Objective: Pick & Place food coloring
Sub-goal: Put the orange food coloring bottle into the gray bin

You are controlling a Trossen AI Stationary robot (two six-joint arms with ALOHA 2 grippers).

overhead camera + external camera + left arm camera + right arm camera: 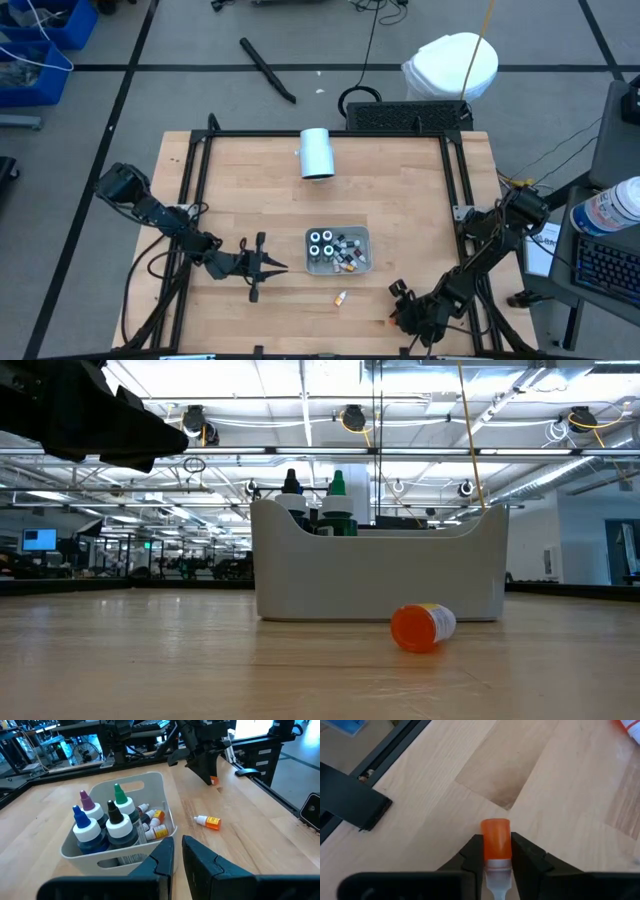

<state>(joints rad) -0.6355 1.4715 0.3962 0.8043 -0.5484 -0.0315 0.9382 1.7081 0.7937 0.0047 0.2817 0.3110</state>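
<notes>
Right wrist view: right end effector [497, 851] pinching orange-bodied food coloring bottle [495, 840] near tabletop's front right corner. Left end effector [177, 856] slightly open, empty, beside grey tray [361, 236] mid-tabletop. Most bottles [107, 822] already in tray; one orange bottle [341, 298] lying loose in front of tray, still to place

One grey tray [362, 238] stands on the worktop [240, 190]. In it stand four large bottles [107, 822], with blue, purple, black and green tips; the small bottles [152, 822] lying beside them overlap too much to count. One orange small bottle [341, 298] lies loose. Another orange bottle [495, 842] sits between the right gripper's [495, 870] fingers. One white cylinder [316, 153] lies near the far edge.
</notes>
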